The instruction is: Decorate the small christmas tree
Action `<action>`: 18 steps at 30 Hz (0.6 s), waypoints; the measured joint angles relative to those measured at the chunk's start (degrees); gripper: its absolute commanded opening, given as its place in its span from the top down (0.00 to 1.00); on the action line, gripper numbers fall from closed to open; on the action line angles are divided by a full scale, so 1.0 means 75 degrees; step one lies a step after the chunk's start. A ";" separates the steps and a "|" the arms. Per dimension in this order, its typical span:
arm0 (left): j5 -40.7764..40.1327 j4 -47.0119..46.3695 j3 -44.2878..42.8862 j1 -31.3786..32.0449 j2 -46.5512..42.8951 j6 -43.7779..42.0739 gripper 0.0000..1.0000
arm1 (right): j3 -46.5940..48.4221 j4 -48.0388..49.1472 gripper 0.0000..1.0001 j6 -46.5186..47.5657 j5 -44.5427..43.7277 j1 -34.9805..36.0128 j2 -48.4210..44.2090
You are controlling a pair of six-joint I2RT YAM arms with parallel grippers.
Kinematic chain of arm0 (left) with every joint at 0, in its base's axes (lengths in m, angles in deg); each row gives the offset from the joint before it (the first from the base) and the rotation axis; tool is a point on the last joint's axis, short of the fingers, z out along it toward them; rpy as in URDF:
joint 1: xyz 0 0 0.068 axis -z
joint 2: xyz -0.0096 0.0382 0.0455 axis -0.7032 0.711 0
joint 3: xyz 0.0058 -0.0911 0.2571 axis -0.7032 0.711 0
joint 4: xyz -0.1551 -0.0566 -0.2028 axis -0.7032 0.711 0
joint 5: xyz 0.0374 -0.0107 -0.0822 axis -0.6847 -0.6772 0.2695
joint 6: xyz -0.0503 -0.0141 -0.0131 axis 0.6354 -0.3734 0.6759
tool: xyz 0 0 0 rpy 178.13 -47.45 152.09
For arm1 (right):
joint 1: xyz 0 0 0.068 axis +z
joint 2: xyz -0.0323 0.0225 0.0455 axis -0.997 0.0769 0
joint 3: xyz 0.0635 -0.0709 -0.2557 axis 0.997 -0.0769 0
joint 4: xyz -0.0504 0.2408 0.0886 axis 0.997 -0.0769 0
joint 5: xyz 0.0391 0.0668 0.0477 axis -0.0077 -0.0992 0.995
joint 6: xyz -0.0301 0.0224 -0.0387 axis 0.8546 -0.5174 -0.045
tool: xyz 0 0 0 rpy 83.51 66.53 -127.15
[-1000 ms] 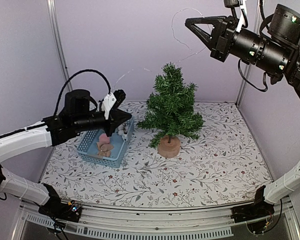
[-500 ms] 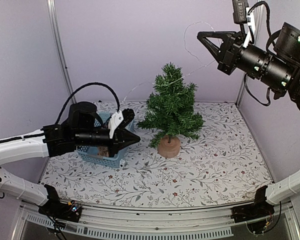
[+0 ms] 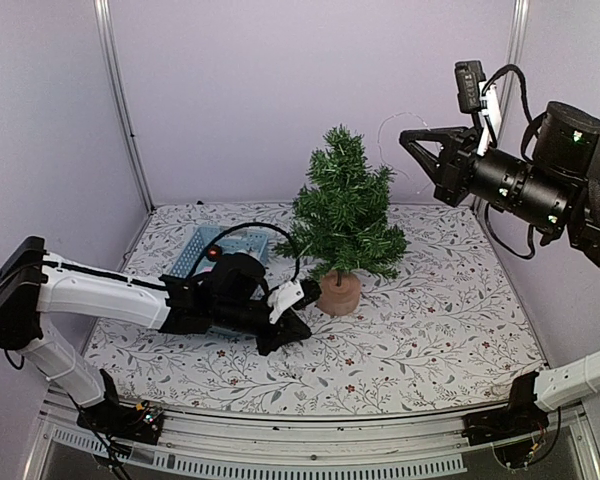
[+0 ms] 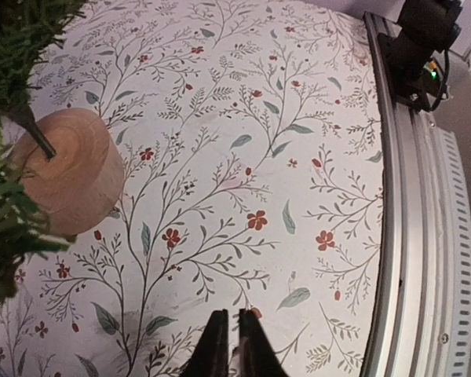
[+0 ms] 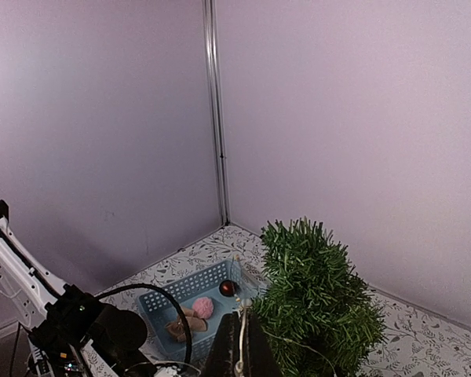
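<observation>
Wire (image 5: 240, 330) faint, pinched in right gripper (image 3: 408, 136) jaws. Left gripper (image 4: 232, 349) cut off at frame bottom, jaws nearly together, can't tell if gripping. It dropped from over basket (image 3: 188, 252) to above surface (image 3: 430, 320) near small christmas tree (image 3: 342, 215).

The small christmas tree (image 3: 342, 205) shows bristly matt needles and a smooth, pale wooden base (image 3: 338, 295); the counter (image 3: 430, 320) wears a matt floral print, the basket (image 3: 193, 245) perforated blue plastic.
</observation>
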 measured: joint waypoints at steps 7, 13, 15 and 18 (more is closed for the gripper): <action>0.0023 -0.0274 -0.0055 0.0187 -0.0108 0.0169 0.41 | -0.0026 -0.0122 1.00 -0.0178 -0.0166 -0.0003 -0.0423; -0.0090 -0.0166 0.0315 0.0198 -0.1947 0.0277 0.31 | 0.0012 -0.0286 1.00 -0.0137 0.0175 -0.0006 -0.0440; -0.0216 -0.0058 0.0323 0.0198 -0.2801 0.0303 0.29 | 0.0143 -0.0402 1.00 -0.0079 0.0399 -0.0006 -0.0309; -0.0376 0.0105 0.0323 0.0198 -0.3803 0.0335 0.29 | 0.0350 -0.0493 1.00 0.0000 0.0726 -0.0006 -0.0055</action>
